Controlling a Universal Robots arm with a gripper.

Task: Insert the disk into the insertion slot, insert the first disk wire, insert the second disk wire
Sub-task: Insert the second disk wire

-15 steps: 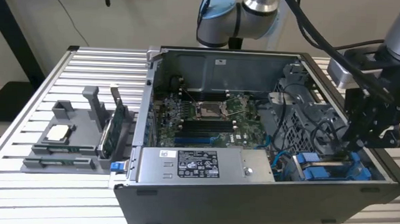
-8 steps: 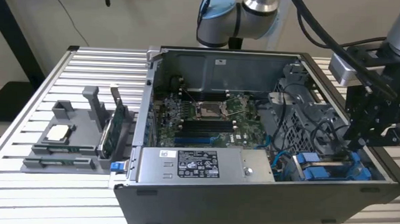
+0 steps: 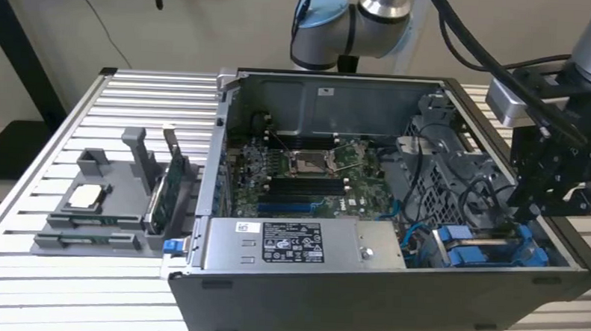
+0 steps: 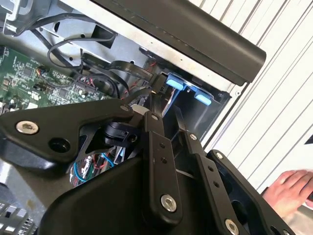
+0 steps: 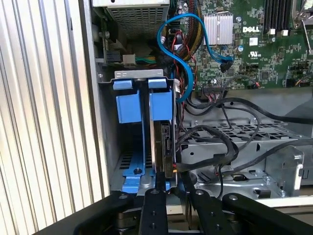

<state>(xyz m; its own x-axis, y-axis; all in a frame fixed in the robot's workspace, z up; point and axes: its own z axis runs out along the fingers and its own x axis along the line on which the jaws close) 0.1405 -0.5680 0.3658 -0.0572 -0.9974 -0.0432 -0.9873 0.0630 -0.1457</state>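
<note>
Black gripper [image 5: 172,180] fingers are crowding the first wrist view, part open near the plug of a black disk wire [image 5: 170,165] at the disk [image 5: 164,139]. The disk is standing on edge in the insertion slot [image 5: 139,74], directly ahead of the fingertips. One disk is occupying one of two blue-tabbed bays. A person's hand [image 4: 288,188] is showing by the ribbed table [image 4: 274,98] in the second wrist view.

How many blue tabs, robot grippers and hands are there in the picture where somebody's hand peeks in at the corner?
Blue tabs: 2
Gripper: 1
Hand: 1
Total: 4
</note>
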